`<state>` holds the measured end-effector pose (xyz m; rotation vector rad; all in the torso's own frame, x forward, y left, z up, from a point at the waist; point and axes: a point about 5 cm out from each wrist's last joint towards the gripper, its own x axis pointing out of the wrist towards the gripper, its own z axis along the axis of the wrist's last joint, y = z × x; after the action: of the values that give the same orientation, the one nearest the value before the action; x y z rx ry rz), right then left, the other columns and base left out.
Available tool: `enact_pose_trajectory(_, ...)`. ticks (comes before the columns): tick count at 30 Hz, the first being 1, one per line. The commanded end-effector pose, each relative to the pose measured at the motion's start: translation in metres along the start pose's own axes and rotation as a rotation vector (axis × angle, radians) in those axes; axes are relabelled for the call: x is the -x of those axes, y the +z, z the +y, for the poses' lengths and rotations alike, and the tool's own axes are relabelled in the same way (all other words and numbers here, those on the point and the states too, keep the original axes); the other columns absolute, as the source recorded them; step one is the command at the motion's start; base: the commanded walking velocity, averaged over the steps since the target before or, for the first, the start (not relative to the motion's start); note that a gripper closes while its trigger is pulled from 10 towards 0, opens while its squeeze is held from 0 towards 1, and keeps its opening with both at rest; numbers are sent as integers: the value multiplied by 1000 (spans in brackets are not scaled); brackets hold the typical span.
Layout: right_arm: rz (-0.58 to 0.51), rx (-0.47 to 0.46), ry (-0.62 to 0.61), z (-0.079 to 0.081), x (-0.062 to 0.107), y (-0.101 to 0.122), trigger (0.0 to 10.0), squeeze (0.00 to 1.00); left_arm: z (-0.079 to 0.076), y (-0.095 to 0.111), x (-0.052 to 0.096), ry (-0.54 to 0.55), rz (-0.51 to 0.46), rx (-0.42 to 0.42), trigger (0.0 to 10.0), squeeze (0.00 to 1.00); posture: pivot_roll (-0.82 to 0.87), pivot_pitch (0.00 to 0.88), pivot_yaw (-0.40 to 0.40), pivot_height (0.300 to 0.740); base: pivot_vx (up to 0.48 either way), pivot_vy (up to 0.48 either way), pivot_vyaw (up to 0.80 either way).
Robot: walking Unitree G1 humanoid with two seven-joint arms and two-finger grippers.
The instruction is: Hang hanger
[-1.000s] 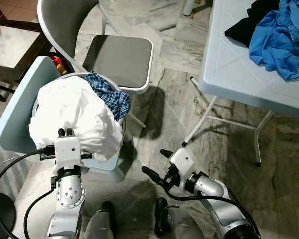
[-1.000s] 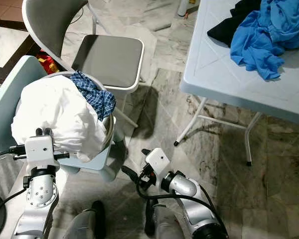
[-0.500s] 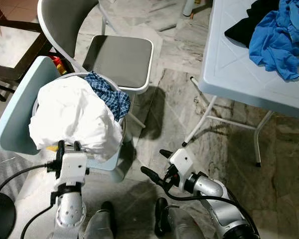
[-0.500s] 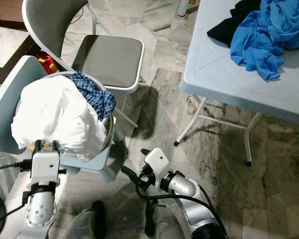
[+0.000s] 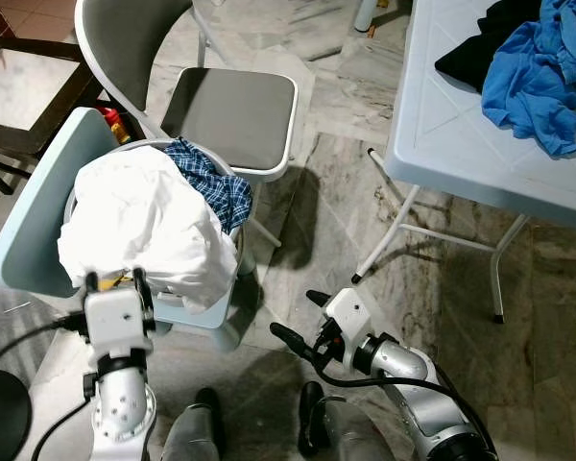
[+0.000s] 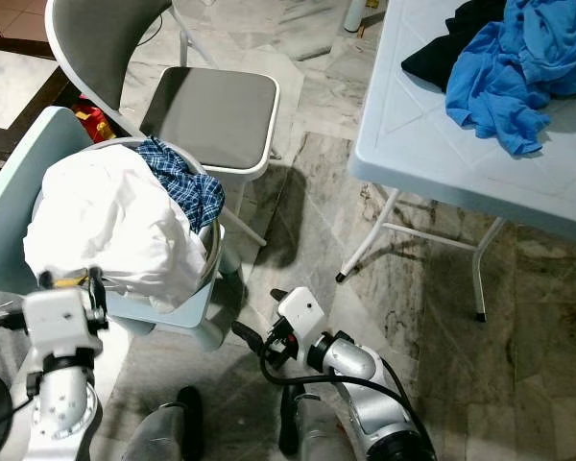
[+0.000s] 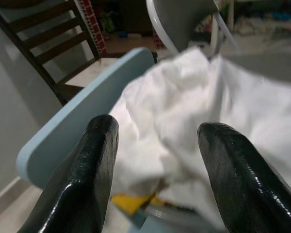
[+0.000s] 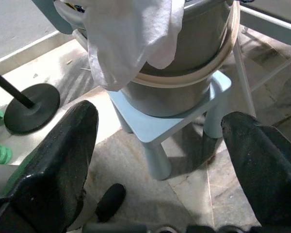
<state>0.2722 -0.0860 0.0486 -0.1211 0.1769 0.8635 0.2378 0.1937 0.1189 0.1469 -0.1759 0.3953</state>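
Pulled back since a second ago, the left hand (image 5: 112, 282) has come away from the white cloth (image 5: 144, 226) and now sits just below its hanging edge, fingers spread apart and holding nothing. Between those fingers, in the left wrist view, the white cloth (image 7: 208, 92) fills the gap, with a bit of something yellow (image 7: 131, 201) showing under it; whether that is part of a hanger cannot be told, and no hanger can be made out for certain.

That cloth is heaped over a round grey bucket (image 8: 184, 82) that stands on a small pale blue stool (image 8: 179, 124). A blue checked shirt (image 5: 211, 182) lies in the bucket beside the white cloth, on the side nearer a grey chair (image 5: 232, 110). A pale blue board (image 5: 38, 211) leans at the bucket's other side.

Low over the marble floor (image 5: 336, 221), the right hand (image 5: 295, 315) has kept its place near the stool, fingers wide open and empty. Off to the robot's right stands a white counter (image 5: 442, 125) carrying a blue garment (image 5: 533, 82) and a black one (image 5: 475, 48), touching each other.
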Motion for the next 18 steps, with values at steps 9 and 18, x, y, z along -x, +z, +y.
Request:
enact_pose_trajectory(9, 23, -3, 1, 0, 3, -6, 10000, 0, -14, -3, -5, 36, 158, 263, 10000, 1000, -30, 311, -79, 740, 0, 0, 0)
enact_pose_trajectory(18, 23, -4, 0, 0, 3, -7, 10000, 0, -22, -8, -13, 59, 246, 379, 10000, 1000, -33, 311, -80, 740, 0, 0, 0)
